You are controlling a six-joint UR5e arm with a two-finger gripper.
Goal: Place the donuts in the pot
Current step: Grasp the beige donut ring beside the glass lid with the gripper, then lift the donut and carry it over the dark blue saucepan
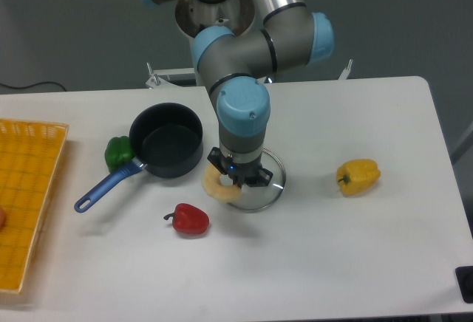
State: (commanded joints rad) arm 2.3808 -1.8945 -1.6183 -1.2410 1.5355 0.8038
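Observation:
A pale cream donut (217, 187) hangs tilted just right of the pot (176, 163), a dark round saucepan with a long blue handle (106, 187). My gripper (234, 182) points straight down and is shut on the donut's right side. The ring sits a little above the table, over the left edge of a glass lid. The pot is empty inside.
The round glass lid (266, 190) lies under the gripper. A green pepper (117, 152) rests left of the pot, a red pepper (189, 219) in front, a yellow pepper (358, 176) to the right. A yellow basket (22, 196) sits at the left edge.

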